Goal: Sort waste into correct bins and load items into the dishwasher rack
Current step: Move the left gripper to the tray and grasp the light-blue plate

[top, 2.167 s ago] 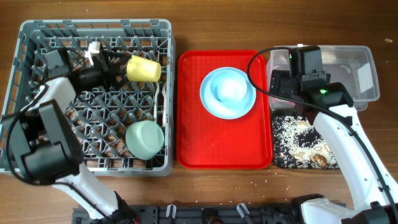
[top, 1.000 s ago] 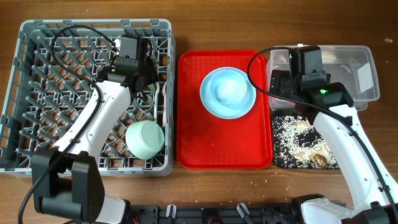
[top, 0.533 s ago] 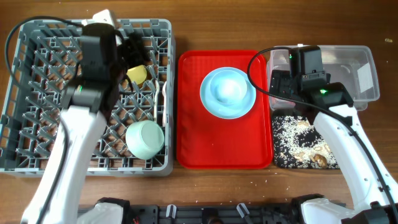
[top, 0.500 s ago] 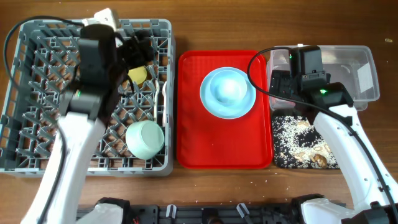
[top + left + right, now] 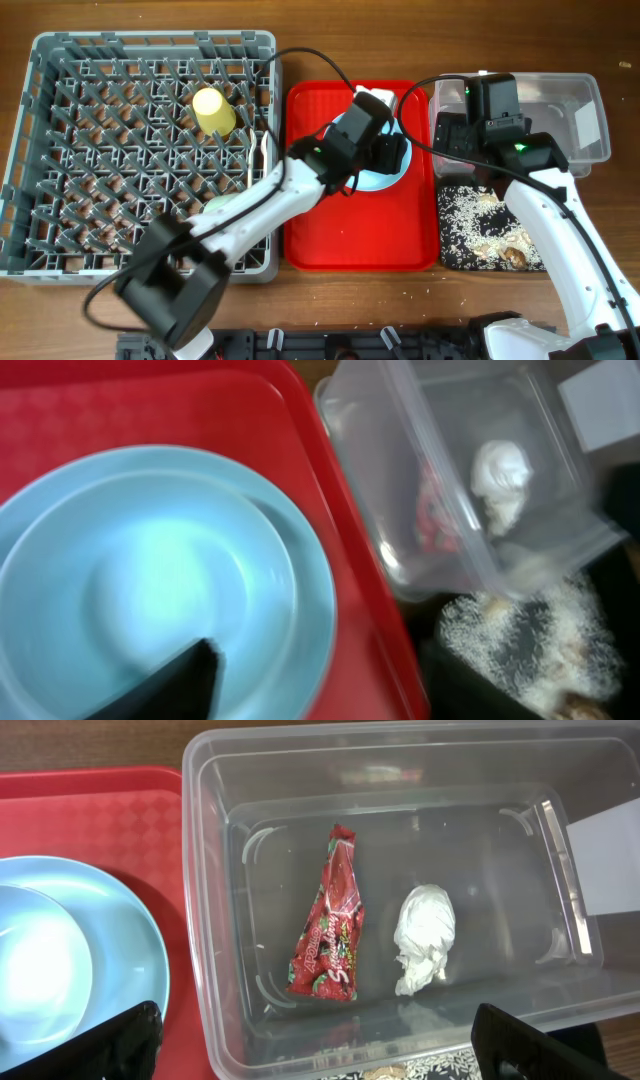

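**Left arm over the tray, right arm over the tub**

Layout, edges:
- Rack (image 5: 60, 150) fills the left side of the table, from far edge almost to near edge.
- Red tray (image 5: 360, 235) sits mid-table, just beside the rack's right wall, with only a thin strip of wood between them.
- Tub (image 5: 480, 860) sits at the far right corner.
- Black tray (image 5: 444, 258) lies just nearward of the tub, close against the red tray's right rim.

Open room:
- The near half of the red tray is bare.
- A band of wood runs along the near edge.
- Most rack pegs stand free.

Task things:
- Cup (image 5: 213, 110) lies on its side in the rack's far half.
- Green bowl (image 5: 212, 204) is at the rack's near right and mostly hidden under the left arm.
- Plate (image 5: 315, 640) is on the far half of the red tray, with the blue bowl (image 5: 150, 585) nested in it.
- Wrapper (image 5: 328, 920) and wad (image 5: 425, 938) lie side by side on the tub floor, apart.
- Grains (image 5: 470, 212) and brown bits cover the black tray.

Arms:
- The left arm reaches from the near left, across the rack's right wall. Its gripper (image 5: 388, 155) hangs over the bowl and plate. Its two dark fingers show in the wrist view, partly open.
- The right arm rises from the near right over the black tray. Its gripper (image 5: 315, 1020) hangs above the tub's near wall, with the fingers spread wide and holding nothing.
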{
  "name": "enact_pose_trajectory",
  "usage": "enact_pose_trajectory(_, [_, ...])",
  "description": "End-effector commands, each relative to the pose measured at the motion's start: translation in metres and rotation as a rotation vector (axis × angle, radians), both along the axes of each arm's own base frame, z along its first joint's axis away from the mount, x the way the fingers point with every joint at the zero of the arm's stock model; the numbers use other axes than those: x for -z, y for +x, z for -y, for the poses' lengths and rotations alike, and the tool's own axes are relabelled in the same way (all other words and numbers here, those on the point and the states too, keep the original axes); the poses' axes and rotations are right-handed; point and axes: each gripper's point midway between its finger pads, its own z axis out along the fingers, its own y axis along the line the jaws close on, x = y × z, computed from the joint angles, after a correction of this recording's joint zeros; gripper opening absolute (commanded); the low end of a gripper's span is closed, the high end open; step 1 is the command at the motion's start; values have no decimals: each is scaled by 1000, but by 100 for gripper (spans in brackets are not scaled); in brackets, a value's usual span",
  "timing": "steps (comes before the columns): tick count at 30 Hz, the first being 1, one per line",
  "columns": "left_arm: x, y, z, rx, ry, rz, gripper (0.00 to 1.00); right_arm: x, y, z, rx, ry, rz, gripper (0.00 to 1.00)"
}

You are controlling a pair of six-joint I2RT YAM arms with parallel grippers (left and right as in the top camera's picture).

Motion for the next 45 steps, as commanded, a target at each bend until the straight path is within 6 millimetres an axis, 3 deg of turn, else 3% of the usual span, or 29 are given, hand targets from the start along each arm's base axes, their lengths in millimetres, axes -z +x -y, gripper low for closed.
enact_pose_trajectory(1, [38,12,7,-19,35,0,57,-6,4,-2,-11,4,15,100])
enact_pose_trajectory(4, [66,8,18,4,58,-10,58,-6,4,-2,-10,4,16,100])
enact_pose_trajectory(9, [84,13,18,19,107,23,51,-6,4,-2,-11,4,15,100])
enact_pose_trajectory(11, [87,11,16,22,121,15,40,-6,4,-2,-11,4,15,100])
enact_pose_trajectory(14, [83,24,4,-30,142,44,4,-6,4,-2,-11,4,16,100])
enact_pose_trajectory(15, [72,33,-3,-66,145,75,4,-6,4,-2,-11,4,15,100])
enact_pose_trajectory(16, [44,43,-10,-100,118,121,4,-6,4,-2,-11,4,15,100])
enact_pose_trajectory(18, [-36,47,-20,-129,4,214,4,-6,4,-2,-11,4,15,100])
enact_pose_trajectory(20, [-124,26,-39,-107,-137,272,4,-6,4,-2,-11,4,15,100])
enact_pose_trajectory(21, [-171,5,-63,-126,-237,261,4,-6,4,-2,-11,3,15,100])
enact_pose_trajectory(23, [-207,-23,-96,-116,-312,224,4,-6,4,-2,-11,4,15,100])
enact_pose_trajectory(24, [-214,-38,-119,-119,-323,186,4,-6,4,-2,-11,4,15,100])
enact_pose_trajectory(25, [-209,-52,-146,-130,-328,104,4,-6,4,-2,-11,4,15,100])
enact_pose_trajectory(29, [-184,-69,-169,-44,-466,-204,4,-6,4,-2,-11,4,15,100])
enact_pose_trajectory(32, [-176,-52,-176,108,-715,-397,4,-6,4,-2,-11,4,15,100])
enact_pose_trajectory(37, [-121,-5,-216,40,-879,-554,4,-6,4,-2,-11,4,15,100])
enact_pose_trajectory(45, [-74,-8,-237,-53,-783,-593,4,-6,4,-2,-11,3,15,100])
